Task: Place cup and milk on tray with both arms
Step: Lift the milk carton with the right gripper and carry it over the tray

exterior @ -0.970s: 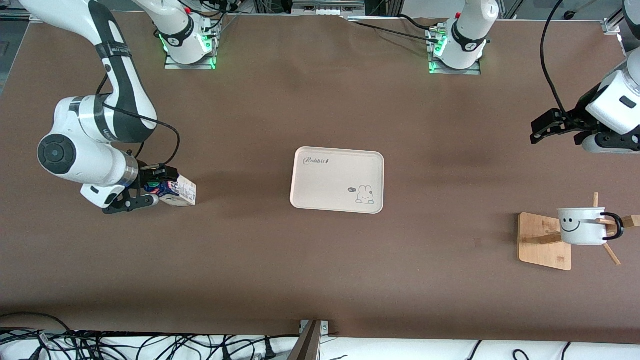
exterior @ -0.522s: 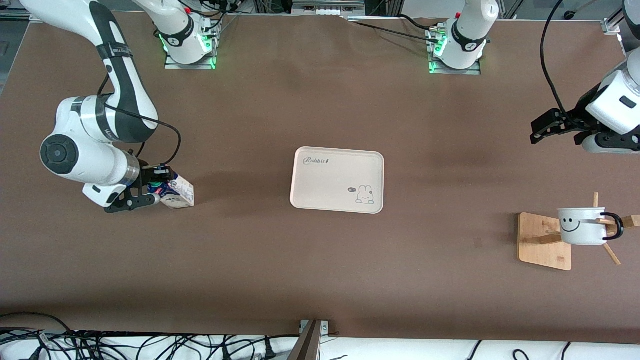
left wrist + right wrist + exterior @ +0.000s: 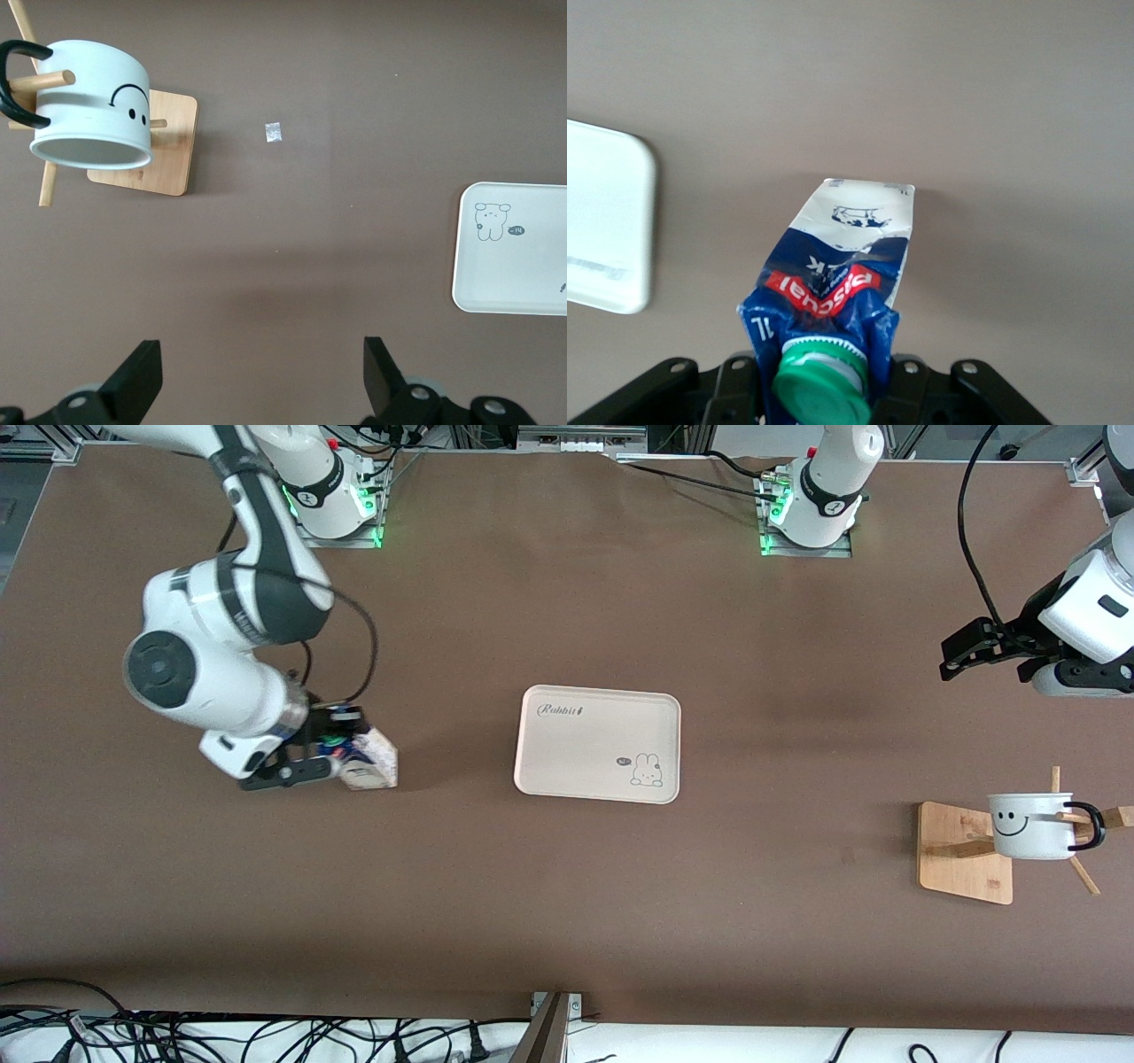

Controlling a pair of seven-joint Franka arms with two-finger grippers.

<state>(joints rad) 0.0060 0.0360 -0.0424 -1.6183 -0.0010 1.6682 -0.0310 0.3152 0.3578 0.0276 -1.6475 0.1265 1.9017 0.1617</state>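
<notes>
My right gripper point(image 3: 330, 760) is shut on the crumpled blue top of the milk point(image 3: 370, 767), low over the table toward the right arm's end, beside the tray point(image 3: 576, 753). In the right wrist view the milk point(image 3: 843, 266) hangs from the right gripper point(image 3: 824, 385), green cap toward the camera, with the tray point(image 3: 607, 230) off to one side. The cup point(image 3: 1032, 825) hangs by its handle on a wooden rack toward the left arm's end. My left gripper point(image 3: 953, 657) hovers open and holds nothing above the table near that rack; its wrist view shows the cup point(image 3: 89, 102) and the tray point(image 3: 514, 266).
The rack's wooden base point(image 3: 961, 852) and angled pegs stand close to the table edge at the left arm's end. A small white scrap point(image 3: 274, 132) lies on the brown table between rack and tray. Cables run along the table's near edge.
The right gripper closed on the milk and carried it toward the tray, the arm rising a little. The left arm has not moved.
</notes>
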